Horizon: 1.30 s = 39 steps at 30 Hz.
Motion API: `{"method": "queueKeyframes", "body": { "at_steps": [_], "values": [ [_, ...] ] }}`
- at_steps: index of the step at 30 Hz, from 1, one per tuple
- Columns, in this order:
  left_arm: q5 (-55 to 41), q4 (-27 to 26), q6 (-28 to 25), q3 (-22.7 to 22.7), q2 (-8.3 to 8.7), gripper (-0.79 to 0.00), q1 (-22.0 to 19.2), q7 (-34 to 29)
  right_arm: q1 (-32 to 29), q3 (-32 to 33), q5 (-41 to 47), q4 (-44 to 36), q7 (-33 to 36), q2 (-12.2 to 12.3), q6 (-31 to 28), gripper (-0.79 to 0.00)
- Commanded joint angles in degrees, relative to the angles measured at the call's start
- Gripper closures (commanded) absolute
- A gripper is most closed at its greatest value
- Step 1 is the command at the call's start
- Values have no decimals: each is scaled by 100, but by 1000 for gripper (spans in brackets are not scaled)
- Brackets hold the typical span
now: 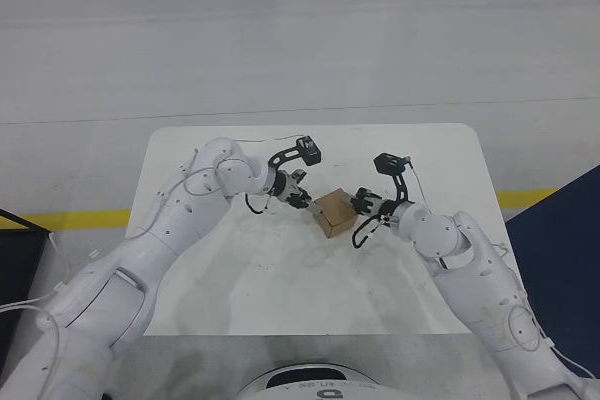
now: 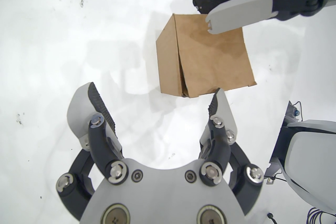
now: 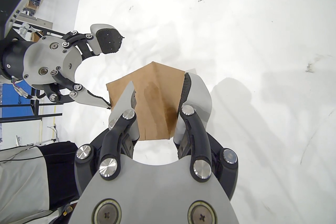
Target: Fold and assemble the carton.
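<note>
The white table (image 1: 280, 290) carries one thing, a small brown carton (image 1: 332, 212), which sits near its middle between the two arms. The carton is partly formed: one broad face is up, a side panel is bent down beside it, and a seam along that fold is gaping open. It looks like thin plain cardboard, so I judge it very light and stiff only along its creases. It would likely slide on the smooth table and buckle if squeezed across a broad face. The safest holds would be at edges and folded corners, with the second arm bracing the opposite end. The right gripper (image 3: 158, 83) has its jaws astride the carton's far end, one finger over the top face and the padded one against the side, not yet pinching it. The left gripper (image 2: 155, 89) sits at the near end with jaws spread wide, and one fingertip is at or just beside the carton's corner. A darker shadow from the gripper falls on the top face. The faces on show are bare, with no label, brand or writing to read.
</note>
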Motion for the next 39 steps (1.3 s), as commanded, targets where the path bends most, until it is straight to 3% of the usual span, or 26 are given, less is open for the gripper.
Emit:
{"method": "queueKeyframes", "body": {
  "at_steps": [1,3,5,6,7,13,18,25,32,39],
  "values": [
    [-57,31,-40,-32,-3,-785,-18,52,-43,34,-15,-74,-61,3,22,-394],
    [-117,69,-69,-106,15,-785,-27,116,-90,91,-20,-166,-172,6,48,-391],
    [-134,88,-121,-211,59,-785,-15,169,-162,197,44,-286,-365,7,81,-311],
    [-126,96,-131,-288,94,-785,-5,207,-199,274,117,-372,-485,7,84,-95],
    [-144,85,-166,-371,133,-785,32,249,-250,342,182,-440,-589,8,82,0],
    [-46,-228,-226,-894,430,-785,370,243,-443,476,200,-680,-924,3,183,0],
    [45,-577,-184,-1373,679,-785,757,251,-483,266,456,-783,-786,-29,-165,0],
    [221,-1160,-80,-1910,953,-785,1284,155,-217,-163,438,-410,-589,-99,-177,0],
    [290,-1501,-42,-2227,1117,-785,1640,87,108,-458,374,109,-423,-168,-4,0],
    [279,-1647,-21,-2310,1184,-785,1758,49,148,-486,300,-17,-449,-185,77,0]
  ]
}}
